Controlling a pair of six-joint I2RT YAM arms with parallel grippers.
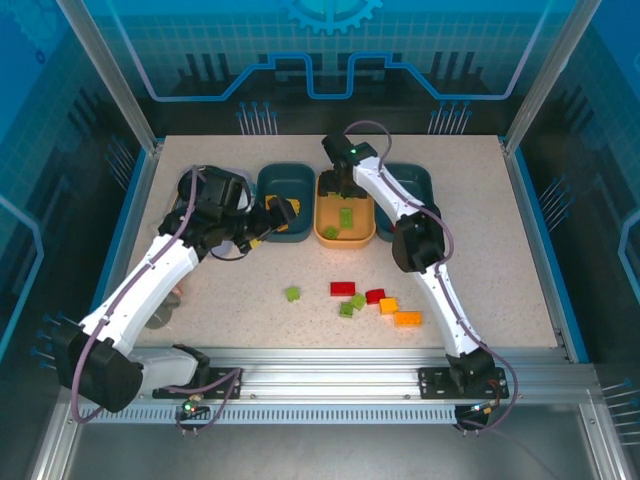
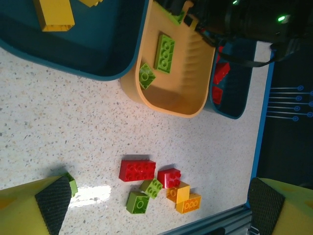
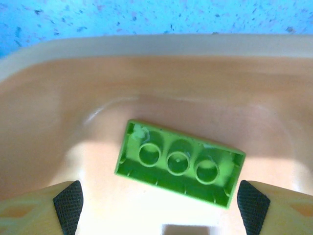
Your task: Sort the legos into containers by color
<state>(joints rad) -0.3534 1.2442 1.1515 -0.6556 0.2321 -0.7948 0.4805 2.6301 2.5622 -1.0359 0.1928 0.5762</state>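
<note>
overhead view, two downward wrist views, orange tray (image 1: 366, 224) common to all

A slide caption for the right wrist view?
Open right end effector over a green brick in the orange-yellow tray.

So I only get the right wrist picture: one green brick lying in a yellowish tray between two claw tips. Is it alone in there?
Observer: No. The left wrist view shows a long green brick and a small square green one in that orange-yellow tray.
Operator: Where do the other colours go?
Observer: Red bricks lie in the teal tray on the right arm's side. A yellow brick lies in the teal tray on the left arm's side.
Operator: Any left over?
Observer: Seven loose bricks sit on the table: three green, two red, two orange.
</note>
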